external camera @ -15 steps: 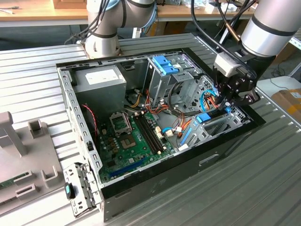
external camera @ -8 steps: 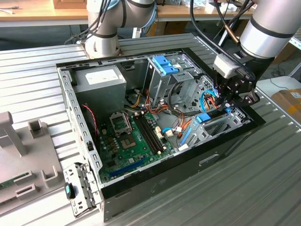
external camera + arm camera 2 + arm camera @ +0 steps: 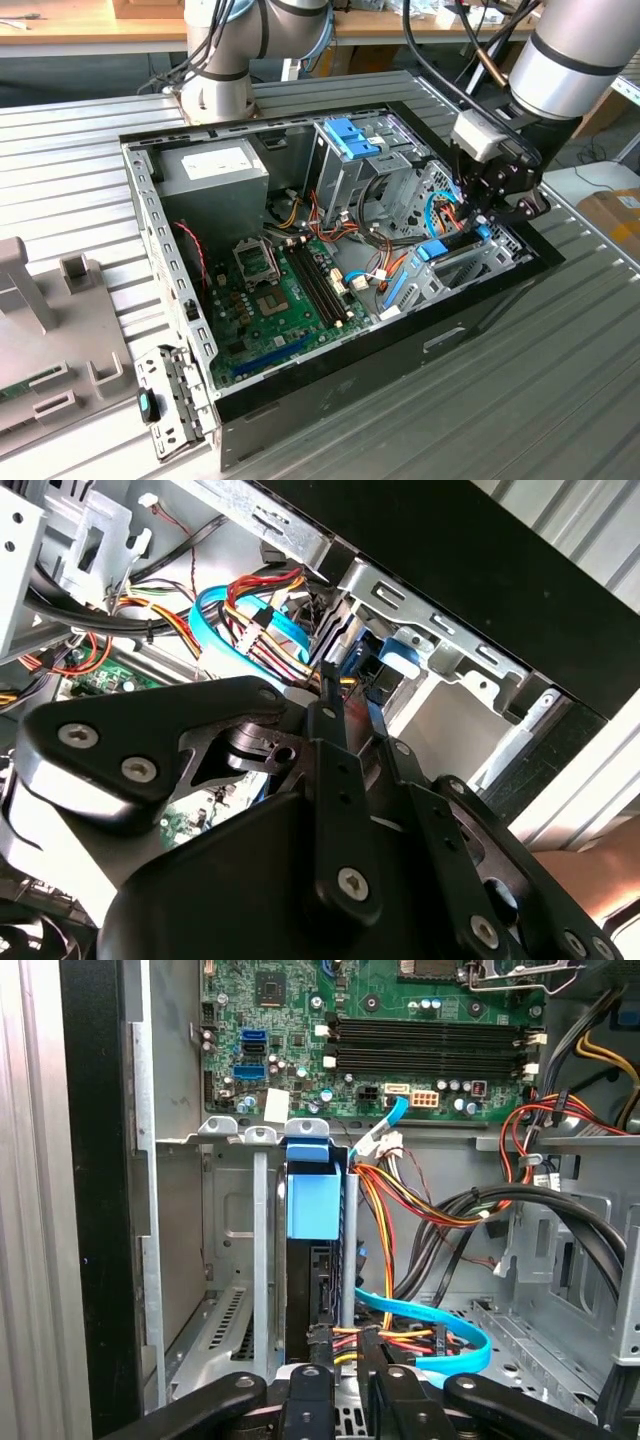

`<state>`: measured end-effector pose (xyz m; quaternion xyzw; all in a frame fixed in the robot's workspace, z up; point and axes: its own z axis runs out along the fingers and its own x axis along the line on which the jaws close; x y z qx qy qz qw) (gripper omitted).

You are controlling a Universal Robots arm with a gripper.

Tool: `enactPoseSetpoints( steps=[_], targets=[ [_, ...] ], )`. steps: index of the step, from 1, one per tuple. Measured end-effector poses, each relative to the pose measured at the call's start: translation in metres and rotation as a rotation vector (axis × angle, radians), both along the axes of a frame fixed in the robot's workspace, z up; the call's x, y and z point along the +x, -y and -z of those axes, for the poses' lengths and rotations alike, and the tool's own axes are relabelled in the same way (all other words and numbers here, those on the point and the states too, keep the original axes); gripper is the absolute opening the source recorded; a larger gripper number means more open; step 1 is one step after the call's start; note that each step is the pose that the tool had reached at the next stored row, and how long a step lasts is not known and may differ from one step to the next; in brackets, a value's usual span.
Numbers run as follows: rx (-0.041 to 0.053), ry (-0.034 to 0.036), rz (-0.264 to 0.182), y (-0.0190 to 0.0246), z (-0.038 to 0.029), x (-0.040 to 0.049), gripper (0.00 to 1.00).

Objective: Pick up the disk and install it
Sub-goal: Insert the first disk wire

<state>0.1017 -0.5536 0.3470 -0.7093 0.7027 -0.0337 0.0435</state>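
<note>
The disk (image 3: 310, 1280) stands on edge in the drive bay at the case corner. Its blue end tab (image 3: 312, 1200) points toward the motherboard, and a silver bay rail runs along each side of it. In the exterior view the disk (image 3: 432, 250) lies low in the bay at that view's right, with my gripper (image 3: 478, 222) just above its far end. My gripper (image 3: 343, 1338) is slightly open, the fingertips (image 3: 318, 1345) close together with nothing held between them, right at the disk's cable end. In the second wrist view my gripper (image 3: 348, 705) reaches down beside the bay's metal wall.
Orange, red and black cables (image 3: 420, 1210) and a thin blue cable (image 3: 430, 1322) crowd the space beside the disk. A tall silver cage with blue clips (image 3: 350, 140) rises behind the bay. The motherboard (image 3: 280, 290) and power supply (image 3: 215, 165) fill the case's other side. A grey fixture (image 3: 40, 330) sits on the table.
</note>
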Motion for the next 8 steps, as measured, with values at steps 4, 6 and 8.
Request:
enactPoseSetpoints(
  steps=[4, 6, 8],
  targets=[
    [0.0007, 0.0000, 0.000, 0.0001, -0.0004, 0.0000, 0.24],
    [0.0008, 0.0000, 0.000, 0.0001, -0.0046, 0.0000, 0.24],
    [0.0009, 0.0000, 0.000, 0.0001, -0.0104, 0.0000, 0.24]
  ],
)
